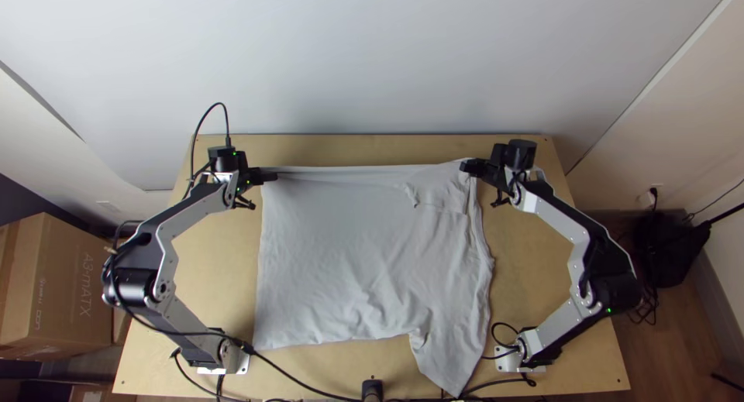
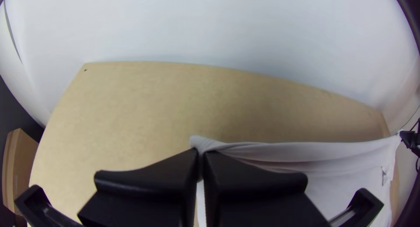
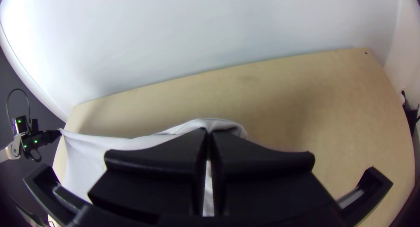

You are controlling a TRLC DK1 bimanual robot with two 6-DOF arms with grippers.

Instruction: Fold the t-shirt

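A pale grey-white, short-sleeved cotton t-shirt (image 1: 349,255) is laid across the middle of the table between the two arms, its body mostly spread, with soft wrinkles towards the near side and one sleeve-like flap (image 1: 453,359) pointed at the near edge. Along the far side a long edge is drawn nearly straight, with a shallow crease run beside it, and at the right part of the cloth a small rumpled piece of hem (image 1: 411,194) is seen. The left far corner is pinched between the closed fingertips of the left black two-fingered gripper (image 1: 271,176); the right far corner is clenched in the same way by the right black two-fingered gripper (image 1: 466,166), the fabric being bunched a little at both grips. By the look of it, the stage in hand is a fold across the body, with the far edge secured at both ends and the fold itself not yet made. For the next move, both corners, already held off the table, would need to be drawn evenly further towards the far side, dragging the shirt along, with the edge kept taut, then laid down and let go. If one side were led ahead of the other, the shirt could be left skewed. The flap is best tucked in afterwards, since its tip is laid close to a thin black cable (image 1: 504,382) by the near edge of the light wooden table (image 1: 217,278), where the cloth might be snagged.
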